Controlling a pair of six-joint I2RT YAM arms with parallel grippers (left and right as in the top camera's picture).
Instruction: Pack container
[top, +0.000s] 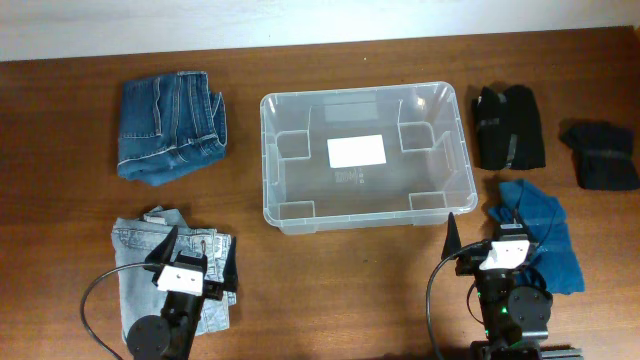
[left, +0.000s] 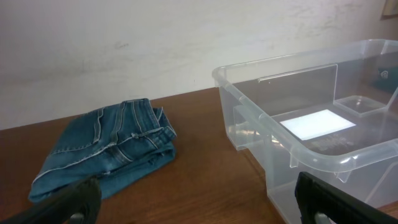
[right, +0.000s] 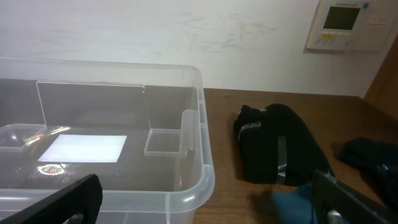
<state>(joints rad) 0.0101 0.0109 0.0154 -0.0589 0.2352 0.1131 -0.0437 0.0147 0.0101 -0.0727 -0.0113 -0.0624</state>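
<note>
The clear plastic container (top: 448, 108) stands mid-table with a white label on its base and nothing in it. It also shows in the left wrist view (left: 249, 99) and the right wrist view (right: 202, 155). My left gripper (top: 195, 243) is open and empty over folded light-blue jeans (top: 135, 245) at the front left. In its wrist view the jaws (left: 199, 202) frame bare table. My right gripper (top: 478, 228) is open and empty beside a blue cloth (top: 550, 225) at the front right; its jaws (right: 208, 199) span the container's near corner.
Folded dark-blue jeans (top: 170, 125) lie at the back left and show in the left wrist view (left: 109, 149). A folded black garment (top: 510, 125) lies right of the container and shows in the right wrist view (right: 273, 143). Another black garment (top: 602, 155) lies at the far right.
</note>
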